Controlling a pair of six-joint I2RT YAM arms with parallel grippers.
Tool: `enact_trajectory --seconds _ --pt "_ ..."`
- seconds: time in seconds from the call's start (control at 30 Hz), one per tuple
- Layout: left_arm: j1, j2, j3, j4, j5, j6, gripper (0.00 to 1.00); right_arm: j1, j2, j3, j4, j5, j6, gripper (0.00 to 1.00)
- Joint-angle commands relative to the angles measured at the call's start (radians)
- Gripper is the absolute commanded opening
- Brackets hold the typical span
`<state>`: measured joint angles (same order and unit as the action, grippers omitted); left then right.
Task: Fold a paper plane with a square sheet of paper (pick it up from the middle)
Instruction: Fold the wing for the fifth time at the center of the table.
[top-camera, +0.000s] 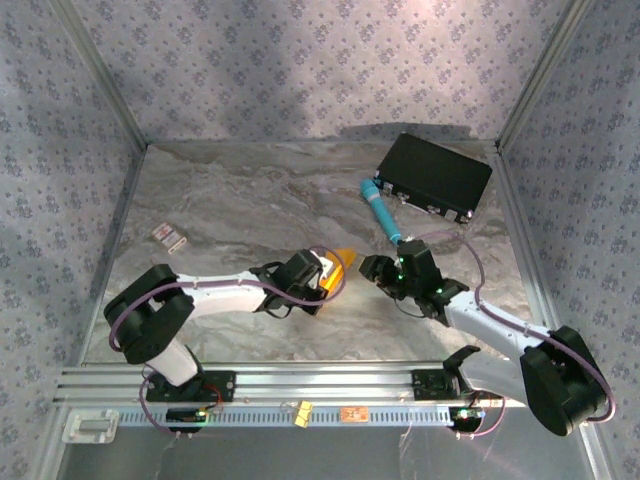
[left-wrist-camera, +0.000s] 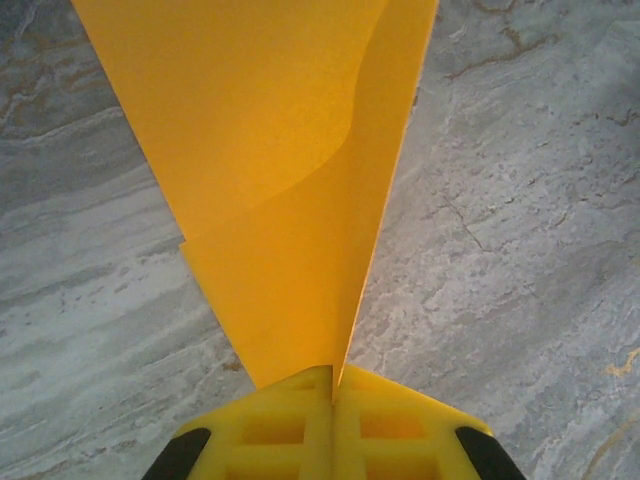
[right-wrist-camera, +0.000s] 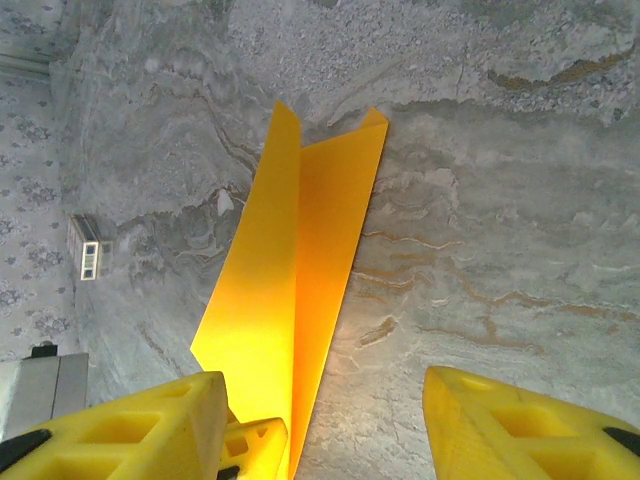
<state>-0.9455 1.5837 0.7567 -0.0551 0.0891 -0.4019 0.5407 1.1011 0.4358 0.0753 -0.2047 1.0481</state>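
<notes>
Orientation of the paper plane (left-wrist-camera: 290, 200) relative to the 2 grippers governs the coming move.

1. Left gripper (left-wrist-camera: 333, 385): jaws together, clamped on the narrow end of the paper plane. In the left wrist view the folded orange-yellow wedge runs straight ahead of the fingertips and widens away from them. Its crease lines up with the seam between the 2 pads, so its long axis coincides with this gripper's forward axis.

2. Right gripper (right-wrist-camera: 325, 385): jaws apart, holding nothing. In the right wrist view the paper plane lies ahead of the gripper and off centre. It is close beside the finger at the left of that view and well apart from the other finger. Its long axis runs away from the gripper, roughly parallel to the fingers. Contact with the near finger cannot be determined.

3. In the top view the 2 grippers face each other with the paper plane between them, at the tip of the left and just beside the right.

Assessment: the left arm acts as holder and the right arm is the free one. Before closing, the right gripper probably needs a sideways shift toward its paper-side finger. That shift would centre the thin paper between the jaws.
</notes>
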Motion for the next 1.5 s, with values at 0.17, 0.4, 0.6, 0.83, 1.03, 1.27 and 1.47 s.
enact_trajectory --seconds 0.17,0.4,0.6,0.83,1.03,1.27,1.47 --pt "0.052 0.014 -0.036 0.079 0.139 -0.040 0.00 -0.001 -0.013 -0.027 0.001 0.011 -0.012 0.56" --pt "0.079 0.040 -0.060 0.130 0.205 -0.069 0.00 0.005 -0.007 -0.032 0.012 0.007 -0.011 0.56" --pt "0.096 0.063 -0.072 0.171 0.245 -0.093 0.00 0.007 0.003 -0.032 0.022 0.007 -0.009 0.55" --pt "0.125 0.085 -0.096 0.221 0.317 -0.115 0.00 0.015 0.028 -0.027 0.047 -0.003 -0.010 0.55" --pt "0.158 0.108 -0.116 0.279 0.402 -0.141 0.00 0.030 0.089 -0.010 0.106 -0.033 -0.035 0.52" --pt "0.203 0.149 -0.133 0.356 0.521 -0.186 0.00 0.065 0.177 0.017 0.198 -0.056 -0.086 0.37" --pt "0.219 0.183 -0.116 0.356 0.582 -0.193 0.00 0.092 0.268 0.043 0.299 -0.092 -0.116 0.24"
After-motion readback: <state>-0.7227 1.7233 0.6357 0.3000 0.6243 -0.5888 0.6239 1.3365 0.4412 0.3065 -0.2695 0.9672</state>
